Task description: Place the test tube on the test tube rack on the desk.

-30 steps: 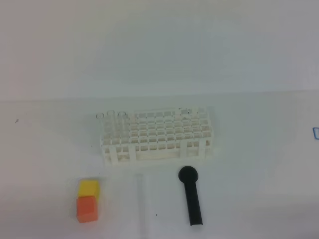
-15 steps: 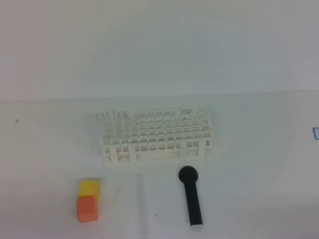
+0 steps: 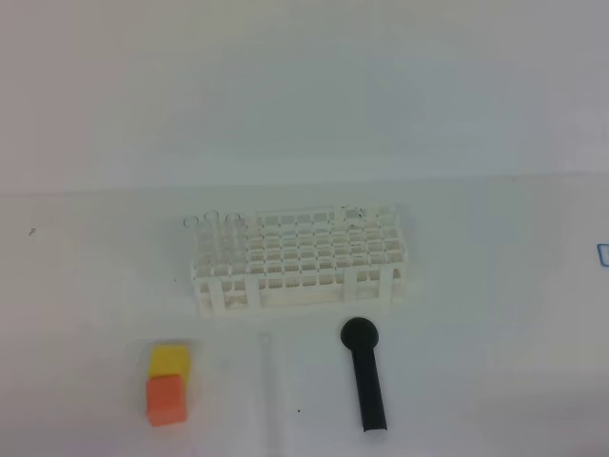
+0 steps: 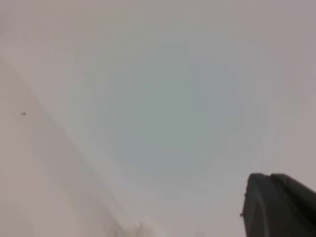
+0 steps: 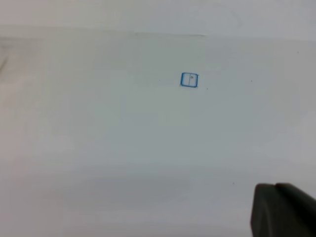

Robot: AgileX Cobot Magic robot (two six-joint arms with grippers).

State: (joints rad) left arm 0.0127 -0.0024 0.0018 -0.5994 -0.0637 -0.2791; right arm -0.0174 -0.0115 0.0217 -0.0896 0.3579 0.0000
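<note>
The test tube [image 3: 270, 381] lies flat on the desk [image 3: 476, 286], a faint clear tube between the cubes and the black stick, pointing toward the front edge. Behind it stands the white test tube rack [image 3: 300, 259], with a few clear tubes upright in its left rear holes. Neither arm appears in the exterior high view. Only a dark finger [image 4: 279, 205] shows at the lower right corner of the left wrist view, above bare white surface. In the right wrist view a dark finger [image 5: 281, 210] shows the same way. Both grippers are shut, with nothing seen in them.
A black round-headed stick [image 3: 364, 376] lies right of the tube. A yellow cube [image 3: 169, 360] and an orange cube [image 3: 166, 398] sit left of it. A small blue square mark [image 5: 189, 80] is on the desk in the right wrist view.
</note>
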